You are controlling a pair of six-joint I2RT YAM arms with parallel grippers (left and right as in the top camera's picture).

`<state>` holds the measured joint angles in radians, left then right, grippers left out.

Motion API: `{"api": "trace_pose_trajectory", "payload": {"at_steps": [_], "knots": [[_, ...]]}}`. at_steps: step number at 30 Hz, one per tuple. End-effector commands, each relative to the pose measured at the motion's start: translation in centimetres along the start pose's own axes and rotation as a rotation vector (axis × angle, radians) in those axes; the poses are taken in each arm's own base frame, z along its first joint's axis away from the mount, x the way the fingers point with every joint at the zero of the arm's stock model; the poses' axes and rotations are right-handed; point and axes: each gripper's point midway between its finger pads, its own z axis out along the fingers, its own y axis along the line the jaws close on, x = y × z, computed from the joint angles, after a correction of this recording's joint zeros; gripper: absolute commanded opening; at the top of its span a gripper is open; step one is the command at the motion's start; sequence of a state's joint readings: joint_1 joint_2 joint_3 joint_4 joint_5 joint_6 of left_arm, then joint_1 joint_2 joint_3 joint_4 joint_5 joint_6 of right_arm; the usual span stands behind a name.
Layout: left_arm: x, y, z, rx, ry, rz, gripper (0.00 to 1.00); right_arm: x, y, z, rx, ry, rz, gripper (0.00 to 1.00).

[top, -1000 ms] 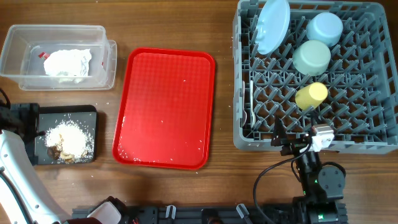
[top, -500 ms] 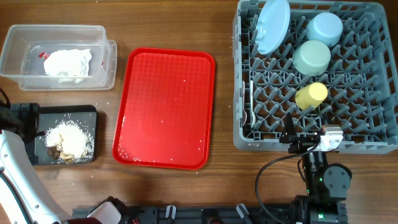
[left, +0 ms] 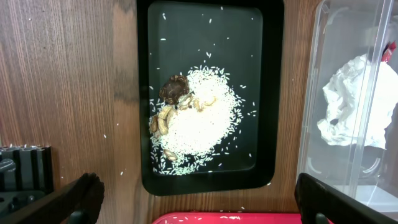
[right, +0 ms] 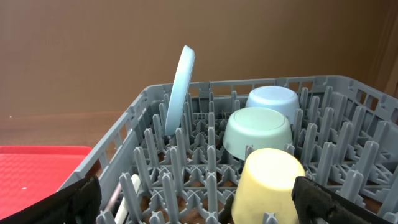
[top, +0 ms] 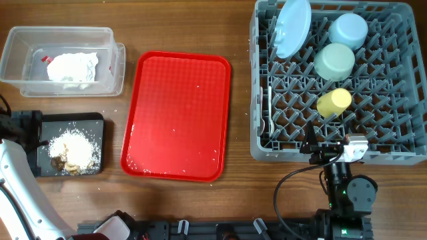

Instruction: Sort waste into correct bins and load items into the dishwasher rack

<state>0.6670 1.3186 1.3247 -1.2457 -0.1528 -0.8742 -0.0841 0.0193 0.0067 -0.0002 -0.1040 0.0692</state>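
Observation:
The grey dishwasher rack [top: 261,80] holds the round plate on edge [top: 292,27], the pale blue bowl [top: 348,30], the mint green bowl [top: 333,61], the yellow cup [top: 333,102] and white cutlery [top: 269,115]. They also show in the right wrist view: the plate [right: 180,87] and the cup [right: 270,183]. The clear box [top: 17,63] holds the white napkin [top: 72,67] and the red wrapper [top: 45,59]. The black tray [top: 87,123] holds food scraps and rice [left: 186,121]. My right gripper [top: 330,150] [right: 202,202] is open and empty at the rack's front edge. My left gripper [top: 25,127] [left: 199,205] is open and empty, by the black tray.
The red serving tray [top: 177,113] lies between the bins and the rack, with a few crumbs on it. Rice grains are scattered on the wood around the black tray [left: 205,37]. A cable runs from the right arm's base [top: 343,200] at the front edge.
My right gripper shifted a little to the right along the rack's front edge, then held still. The left arm and all objects have not moved.

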Motion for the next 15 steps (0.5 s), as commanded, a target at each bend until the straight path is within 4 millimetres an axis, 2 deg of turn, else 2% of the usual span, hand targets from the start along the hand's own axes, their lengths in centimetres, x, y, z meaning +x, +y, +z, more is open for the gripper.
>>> {"api": "trace_pose_trajectory", "payload": {"at_steps": [1,15], "knots": [[-0.21,0.27,0.18,-0.014,-0.008,-0.005,1.0,-0.42,0.07,-0.1,-0.005,-0.02,-0.009,1.0],[0.08,0.44,-0.08,-0.011,0.002,-0.004,1.0,-0.42,0.07,-0.1,-0.005,-0.02,-0.009,1.0]]}}
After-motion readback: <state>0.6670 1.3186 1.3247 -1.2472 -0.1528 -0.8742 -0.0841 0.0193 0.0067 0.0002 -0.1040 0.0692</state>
